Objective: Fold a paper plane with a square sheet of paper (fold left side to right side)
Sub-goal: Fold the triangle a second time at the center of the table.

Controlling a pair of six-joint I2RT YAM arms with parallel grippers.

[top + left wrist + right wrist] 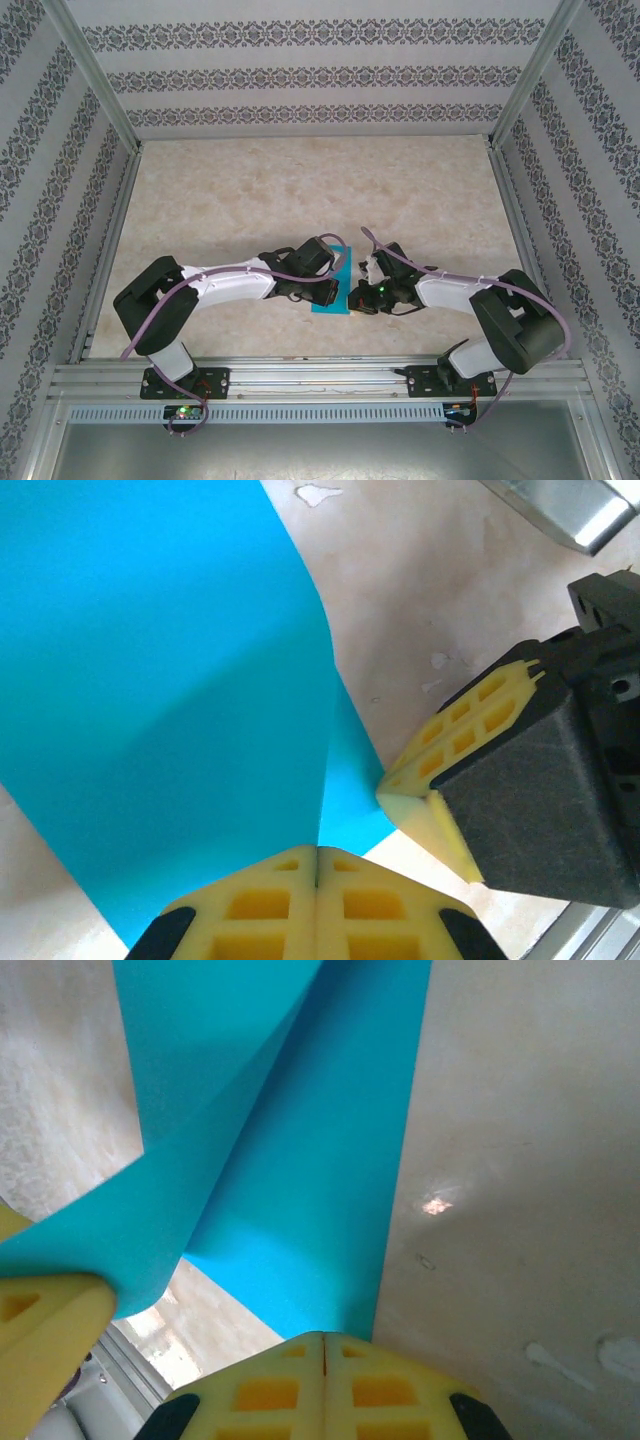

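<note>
Left wrist view: I see my left gripper [317, 855] clamped on the thin teal-blue square sheet of paper [170, 680]. My right gripper [323, 1340] pinches it too (sheet curling above the beige marbled surface [450, 590]).

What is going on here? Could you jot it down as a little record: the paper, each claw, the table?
Paper: square sheet of paper, teal, one side lifted and curling over the flat part
Left gripper: shut on the lifted edge
Right gripper: shut, tips at the flat layer's edge; pinching or just pinning it, unclear
Table: marbled beige
Fold: a soft curve, no sharp crease seen
</note>
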